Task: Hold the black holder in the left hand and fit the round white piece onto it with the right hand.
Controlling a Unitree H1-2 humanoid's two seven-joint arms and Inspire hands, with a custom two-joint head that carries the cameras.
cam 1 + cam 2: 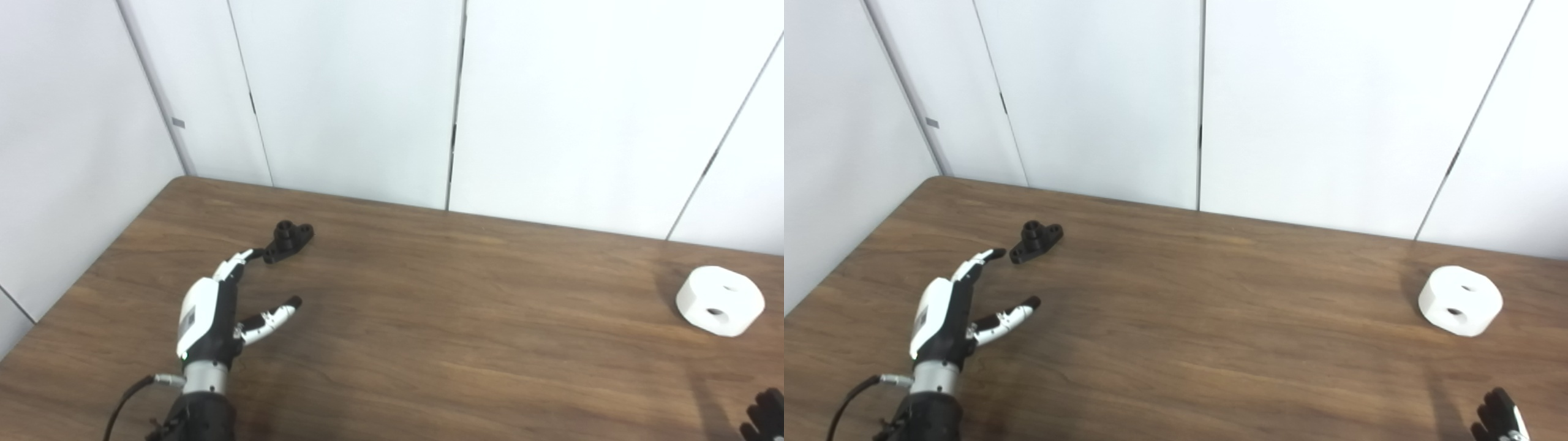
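Left robot hand [944, 318] open beside the black holder [1035, 241], right robot hand [1499, 421] barely in frame

The black holder lies on the wooden tabletop [1213, 343] at about 10 o'clock, just past the left robot hand's spread fingertips [992, 253]; touching or a hair apart, I cannot tell. The round white piece [1459, 300] sits well away at 3 o'clock, one hole facing up and one in its side. Only the right robot hand's dark fingertips show at 5 o'clock, holding nothing visible; whether spread or curled I cannot tell
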